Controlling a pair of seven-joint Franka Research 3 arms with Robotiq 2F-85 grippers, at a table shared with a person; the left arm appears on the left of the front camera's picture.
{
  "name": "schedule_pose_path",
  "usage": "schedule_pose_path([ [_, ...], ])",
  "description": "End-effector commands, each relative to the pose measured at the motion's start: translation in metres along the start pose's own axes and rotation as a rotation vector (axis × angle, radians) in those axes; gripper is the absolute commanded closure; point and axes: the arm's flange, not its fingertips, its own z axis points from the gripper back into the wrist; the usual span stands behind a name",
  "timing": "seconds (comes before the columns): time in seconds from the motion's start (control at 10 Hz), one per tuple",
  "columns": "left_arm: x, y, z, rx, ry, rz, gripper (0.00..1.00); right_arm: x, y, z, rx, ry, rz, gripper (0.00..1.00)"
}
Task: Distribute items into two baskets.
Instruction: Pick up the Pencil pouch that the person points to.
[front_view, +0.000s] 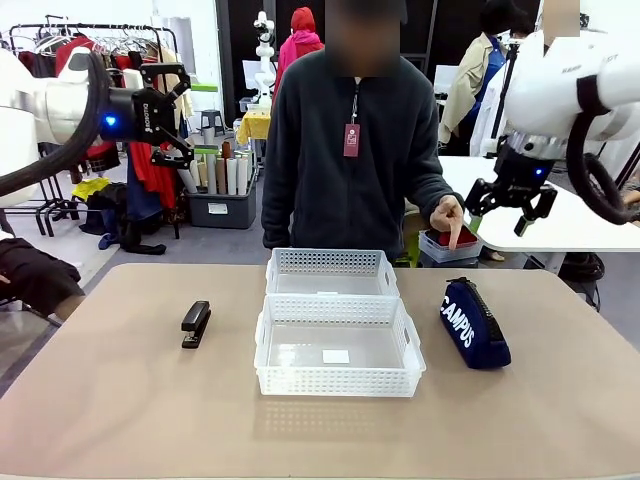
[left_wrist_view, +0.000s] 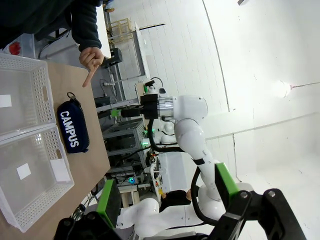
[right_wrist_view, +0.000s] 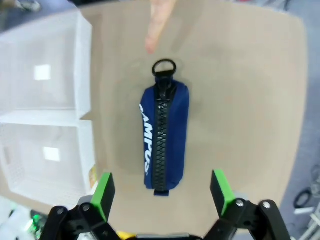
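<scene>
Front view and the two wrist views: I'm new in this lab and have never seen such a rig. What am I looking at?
The front view looks across a table at a person. Two white robot arms come in from the sides, each ending in a two-finger gripper. The left gripper and the right gripper are both open, raised and hold nothing. The other two pictures come from cameras on the wrists, looking along the green-padded fingers. In the middle of the table stand a near basket and a far basket, both empty. A black stapler lies to their left, a navy CAMPUS pouch to their right. The person's hand points down at the pouch.
</scene>
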Motion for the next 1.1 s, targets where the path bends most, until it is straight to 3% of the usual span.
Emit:
schedule_pose_path([
  [0.0, 0.0, -0.002, 0.0, -0.004, 0.002, 0.003, 0.0, 0.0, 0.009, -0.013, -0.061, 0.004, -0.01, 0.0],
  [0.4, 0.0, -0.002, 0.0, -0.004, 0.002, 0.003, 0.0, -0.011, 0.028, -0.061, -0.095, 0.069, 0.016, 0.0],
  [1.0, 0.0, -0.002, 0.0, -0.004, 0.002, 0.003, 0.0, -0.029, 0.03, -0.121, -0.096, 0.167, 0.008, 0.0],
])
